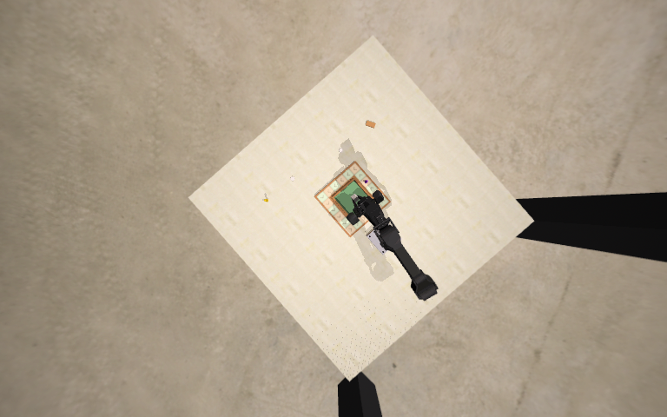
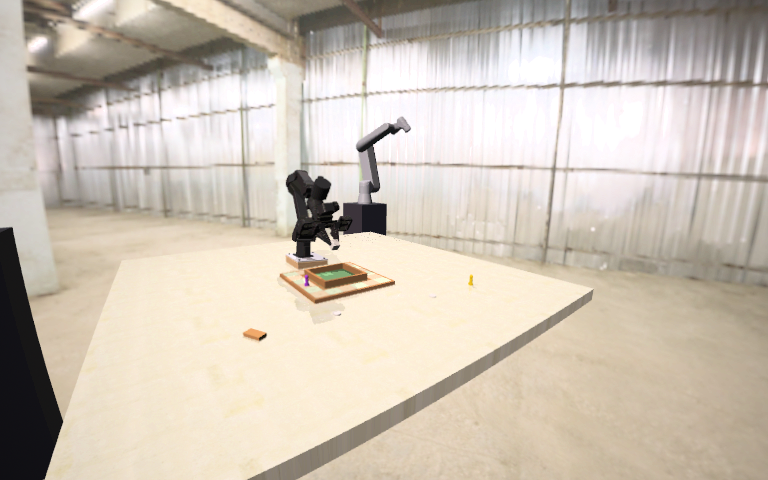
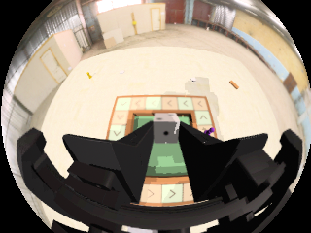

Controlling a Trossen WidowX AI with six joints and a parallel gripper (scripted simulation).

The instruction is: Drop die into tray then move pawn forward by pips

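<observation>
Die (image 3: 166, 128): clamped between the narrowly parted fingers of the gripper (image 3: 166, 138), apparently above the green tray (image 2: 336, 275), not yet dropped; purple pawn (image 2: 306, 280) on a square beside the tray, move and retreat outstanding.

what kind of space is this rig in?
Looks like a warehouse or industrial shed: corrugated metal walls, bare concrete floor, exposed roof beams. The table stands alone, a second arm behind it.
</observation>
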